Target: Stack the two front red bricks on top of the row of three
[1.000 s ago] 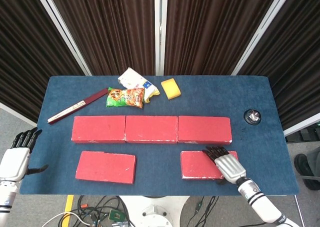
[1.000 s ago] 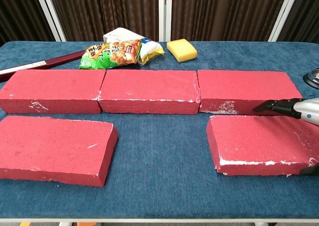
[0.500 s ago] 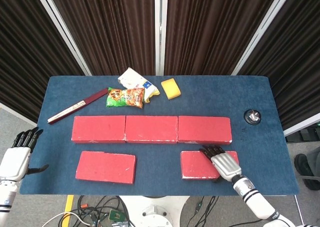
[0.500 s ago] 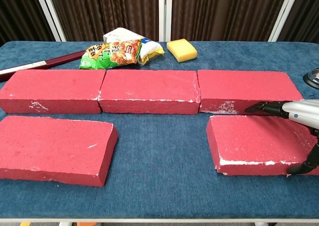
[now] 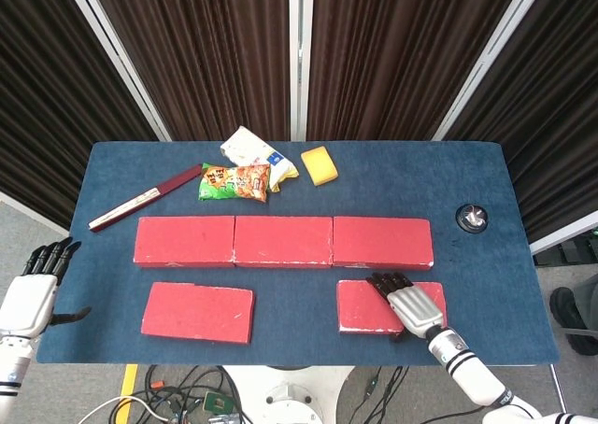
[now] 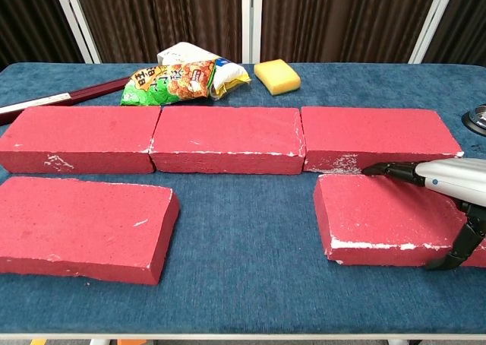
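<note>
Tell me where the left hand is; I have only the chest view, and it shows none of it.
Observer: The left hand hangs off the left edge of the table, near the front corner, touching nothing.
Operator: Say whether it holds anything.
Observer: It holds nothing; its fingers are apart.
Operator: Give me the right hand from above.
Observer: The right hand lies over the right half of the front right brick, with its fingers pointing toward the back row.
</note>
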